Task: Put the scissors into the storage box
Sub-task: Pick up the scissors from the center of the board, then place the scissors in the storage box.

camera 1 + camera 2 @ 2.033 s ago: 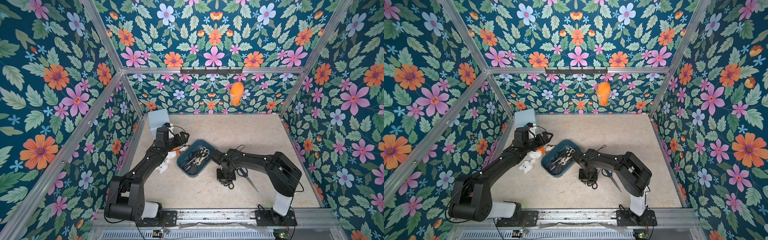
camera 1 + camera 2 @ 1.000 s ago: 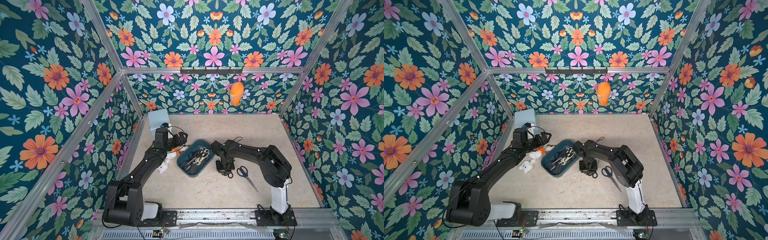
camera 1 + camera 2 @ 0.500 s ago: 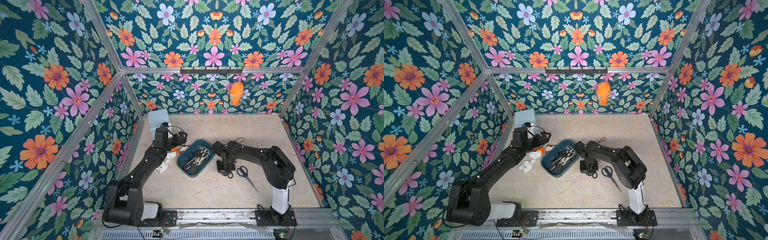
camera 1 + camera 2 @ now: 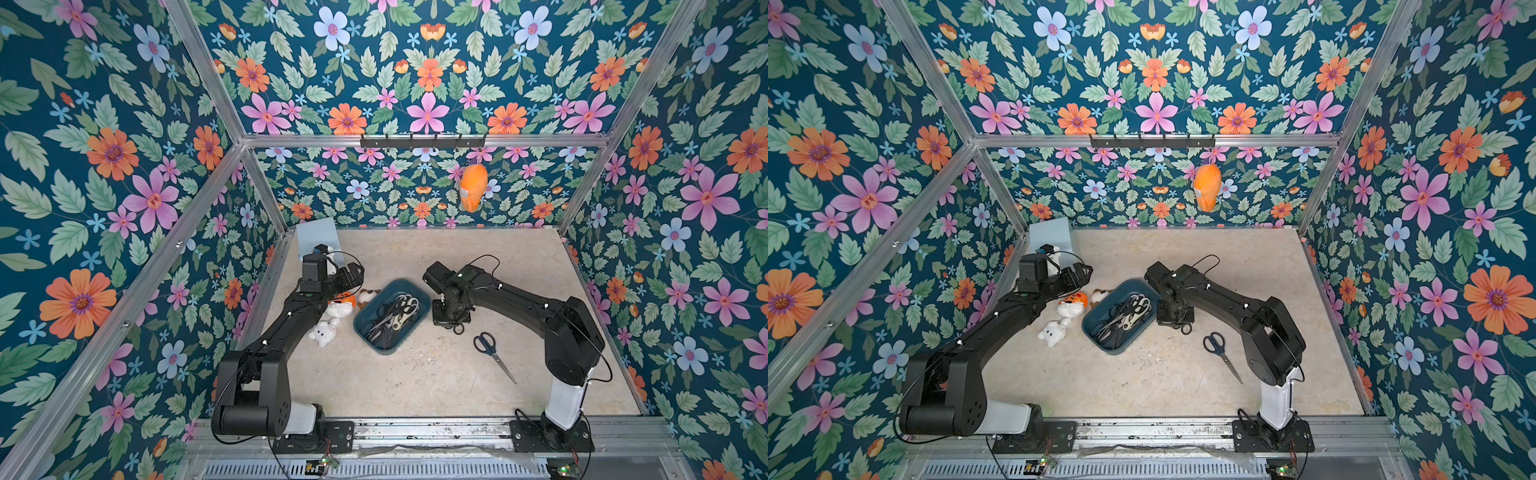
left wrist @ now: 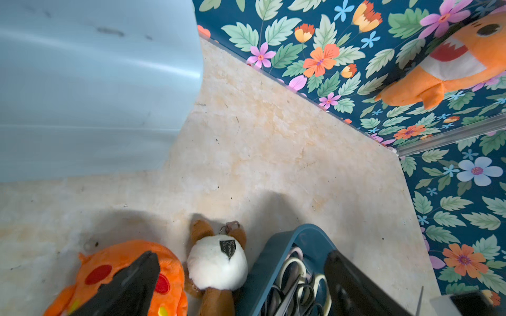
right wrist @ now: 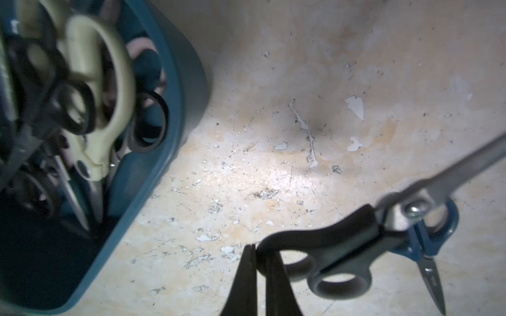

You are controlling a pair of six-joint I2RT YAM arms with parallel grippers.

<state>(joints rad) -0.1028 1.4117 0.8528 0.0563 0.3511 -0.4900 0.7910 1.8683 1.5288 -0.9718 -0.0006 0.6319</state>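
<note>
Beside the left wall: tall pale blue plastic block, plush toys at its five o'clock.
Left gripper: jaws spread wide and empty, hanging over the toys.
Storage box: shallow dark teal plastic tray, mid-table; a pile of metal-bladed scissors inside, cream-handled shears on top.
Right gripper: at the tray's three o'clock, just beside its rim, pinched tight on one finger ring of black-handled steel scissors.
Loose pair: blue-handled scissors flat on the beige table, four o'clock from the tray.
Risk: held by one ring, the pair could swing, catch the rim or the pile, and drop outside, I'd say.
</note>
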